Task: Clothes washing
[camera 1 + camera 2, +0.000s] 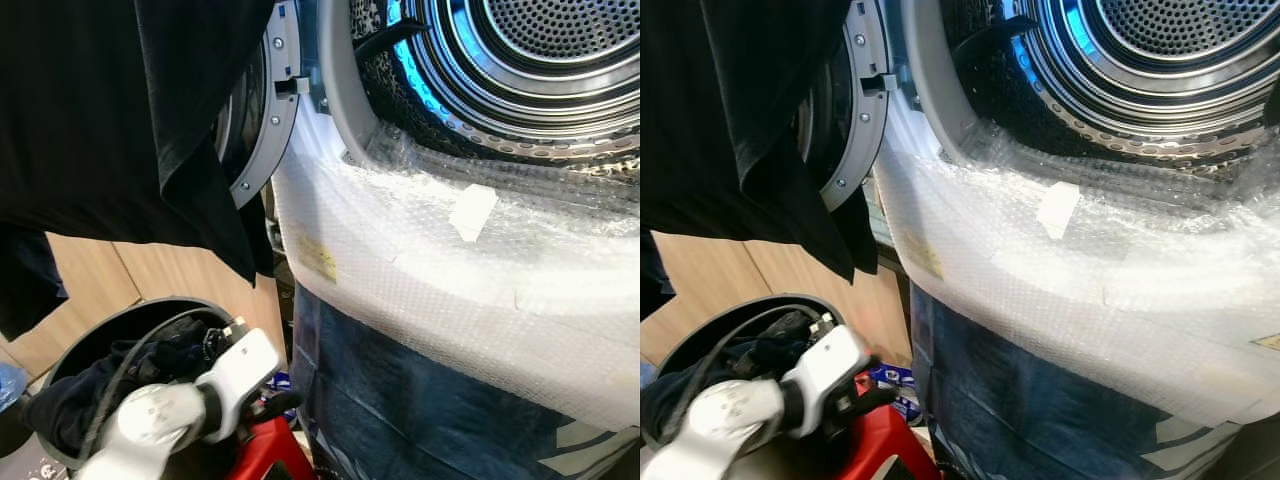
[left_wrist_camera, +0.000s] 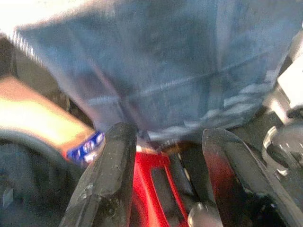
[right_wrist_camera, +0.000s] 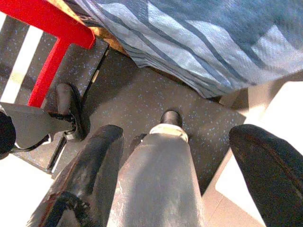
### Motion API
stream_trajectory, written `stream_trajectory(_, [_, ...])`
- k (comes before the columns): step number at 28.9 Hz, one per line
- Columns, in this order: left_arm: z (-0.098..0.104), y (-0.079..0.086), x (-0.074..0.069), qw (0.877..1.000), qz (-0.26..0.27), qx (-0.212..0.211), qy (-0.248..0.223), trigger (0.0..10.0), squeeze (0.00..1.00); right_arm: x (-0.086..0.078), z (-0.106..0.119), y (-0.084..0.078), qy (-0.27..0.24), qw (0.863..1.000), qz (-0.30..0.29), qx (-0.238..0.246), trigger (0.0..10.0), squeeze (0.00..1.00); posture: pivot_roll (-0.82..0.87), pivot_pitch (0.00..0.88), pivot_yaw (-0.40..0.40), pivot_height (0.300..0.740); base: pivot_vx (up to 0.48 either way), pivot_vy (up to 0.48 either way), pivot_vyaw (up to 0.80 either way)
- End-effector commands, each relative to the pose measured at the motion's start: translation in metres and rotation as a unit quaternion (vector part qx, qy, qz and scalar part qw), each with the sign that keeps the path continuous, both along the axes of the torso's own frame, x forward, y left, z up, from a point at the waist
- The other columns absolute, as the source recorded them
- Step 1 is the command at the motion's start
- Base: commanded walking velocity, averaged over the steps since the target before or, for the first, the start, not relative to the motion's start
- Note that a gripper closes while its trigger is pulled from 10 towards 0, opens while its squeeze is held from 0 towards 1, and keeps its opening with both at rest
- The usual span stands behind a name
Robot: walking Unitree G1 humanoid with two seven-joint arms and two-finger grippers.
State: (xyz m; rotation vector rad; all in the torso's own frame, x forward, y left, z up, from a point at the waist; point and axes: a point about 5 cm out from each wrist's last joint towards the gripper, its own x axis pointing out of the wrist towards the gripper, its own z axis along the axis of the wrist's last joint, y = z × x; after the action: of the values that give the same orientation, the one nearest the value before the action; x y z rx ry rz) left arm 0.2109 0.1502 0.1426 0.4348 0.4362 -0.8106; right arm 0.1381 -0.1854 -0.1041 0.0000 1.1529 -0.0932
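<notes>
The washer's steel drum stands open at the upper right, its round door swung to the left. A black garment hangs in front of the door; what holds it up is hidden. Below it a dark round basket holds dark clothes. My left gripper is low beside the basket, over a red stool, and it is open with nothing between its fingers. My right gripper hangs open above the floor.
Bubble wrap covers the washer's front below the opening, and a blue cloth hangs under it. A wooden panel lies behind the basket. The dark speckled floor carries the stool's red leg.
</notes>
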Motion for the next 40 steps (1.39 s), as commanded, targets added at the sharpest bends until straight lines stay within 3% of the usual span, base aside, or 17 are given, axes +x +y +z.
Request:
stream_trajectory(1, [0.010, 0.006, -0.003, 0.999, 0.038, 0.015, -0.022, 10.0, 0.00, -0.001, -0.001, 0.003, 0.004, 1.000, 0.010, 0.002, 10.0, 0.00, 0.13, 0.000, 0.068, 0.740, 0.000, 0.000, 0.00])
stream_trajectory(4, [0.016, 0.021, 0.008, 0.985, 0.160, 0.006, -0.064, 10.0, 0.00, 0.000, 0.000, 0.002, 0.003, 1.000, 0.015, 0.000, 10.0, 0.00, 0.14, 0.000, 0.059, 0.740, 0.000, 0.000, 0.00])
stream_trajectory(5, [0.017, 0.039, 0.015, 0.959, 0.268, 0.004, -0.094, 10.0, 0.00, 0.001, 0.000, 0.001, 0.002, 1.000, 0.018, -0.001, 10.0, 0.00, 0.15, 0.000, 0.051, 0.740, 0.000, 0.000, 0.00])
stream_trajectory(6, [0.018, 0.047, 0.018, 0.946, 0.303, 0.009, -0.116, 10.0, 0.00, 0.002, 0.000, 0.001, 0.002, 1.000, 0.019, -0.002, 10.0, 0.00, 0.15, 0.000, 0.051, 0.740, 0.000, 0.000, 0.00])
stream_trajectory(7, [0.018, 0.047, 0.018, 0.946, 0.303, 0.009, -0.116, 10.0, 0.00, 0.002, 0.000, 0.001, 0.002, 1.000, 0.019, -0.002, 10.0, 0.00, 0.15, 0.000, 0.051, 0.740, 0.000, 0.000, 0.00])
stream_trajectory(8, [0.019, 0.052, 0.019, 0.938, 0.321, 0.013, -0.129, 10.0, 0.00, 0.002, 0.000, 0.001, 0.002, 1.000, 0.020, -0.002, 10.0, 0.00, 0.15, 0.000, 0.051, 0.740, 0.000, 0.000, 0.00])
stream_trajectory(9, [0.020, 0.063, 0.018, 0.922, 0.361, 0.018, -0.140, 10.0, 0.00, 0.003, 0.001, 0.001, 0.002, 1.000, 0.024, -0.002, 10.0, 0.00, 0.16, 0.000, 0.040, 0.740, 0.000, 0.000, 0.00])
stream_trajectory(14, [0.032, 0.076, 0.022, 0.889, 0.419, -0.013, -0.186, 10.0, 0.00, 0.006, 0.002, 0.002, 0.000, 1.000, 0.031, 0.000, 10.0, 0.00, 0.16, 0.000, 0.034, 0.740, 0.000, 0.000, 0.00])
stream_trajectory(18, [0.026, 0.081, 0.019, 0.878, 0.448, -0.031, -0.170, 10.0, 0.00, 0.009, 0.003, 0.003, -0.008, 1.000, 0.026, 0.005, 10.0, 0.00, 0.16, 0.000, 0.036, 0.740, 0.000, 0.000, 0.00])
stream_trajectory(19, [0.022, 0.089, 0.016, 0.862, 0.480, -0.037, -0.158, 10.0, 0.00, 0.010, 0.003, 0.003, -0.012, 1.000, 0.022, 0.010, 10.0, 0.00, 0.15, 0.000, 0.033, 0.740, 0.000, 0.000, 0.00])
stream_trajectory(21, [0.019, 0.095, 0.014, 0.844, 0.510, -0.063, -0.150, 10.0, 0.00, 0.010, 0.003, 0.004, -0.011, 1.000, 0.028, 0.009, 10.0, 0.00, 0.15, 0.000, 0.033, 0.740, 0.000, 0.000, 0.00])
stream_trajectory(22, [0.018, 0.098, 0.015, 0.833, 0.525, -0.093, -0.145, 10.0, 1.00, 0.010, 0.003, 0.004, -0.009, 0.999, 0.032, 0.008, 10.0, 0.00, 0.16, 0.000, 0.027, 0.740, 0.000, 0.000, 0.00])
stream_trajectory(30, [0.012, 0.102, 0.022, 0.829, 0.525, -0.138, -0.136, 10.0, 1.00, 0.012, 0.004, 0.003, -0.012, 1.000, 0.028, 0.006, 10.0, 0.00, 0.14, 0.000, 0.023, 0.740, 0.000, 0.000, 0.00])
stream_trajectory(32, [0.012, 0.100, 0.026, 0.836, 0.509, -0.152, -0.136, 10.0, 1.00, 0.014, 0.005, 0.002, -0.015, 0.999, 0.030, 0.005, 10.0, 0.00, 0.15, 0.000, 0.012, 0.740, 0.000, 0.000, 0.00])
stream_trajectory(38, [0.015, 0.101, 0.032, 0.838, 0.502, -0.155, -0.146, 10.0, 1.00, 0.015, 0.005, 0.001, -0.016, 0.999, 0.034, 0.003, 10.0, 0.00, 0.15, 0.000, 0.009, 0.740, 0.000, 0.000, 0.00])
stream_trajectory(40, [0.013, 0.099, 0.034, 0.846, 0.492, -0.150, -0.139, 10.0, 1.00, 0.017, 0.006, 0.001, -0.017, 0.999, 0.037, 0.003, 10.0, 0.00, 0.14, 0.000, 0.005, 0.740, 0.000, 0.000, 0.00])
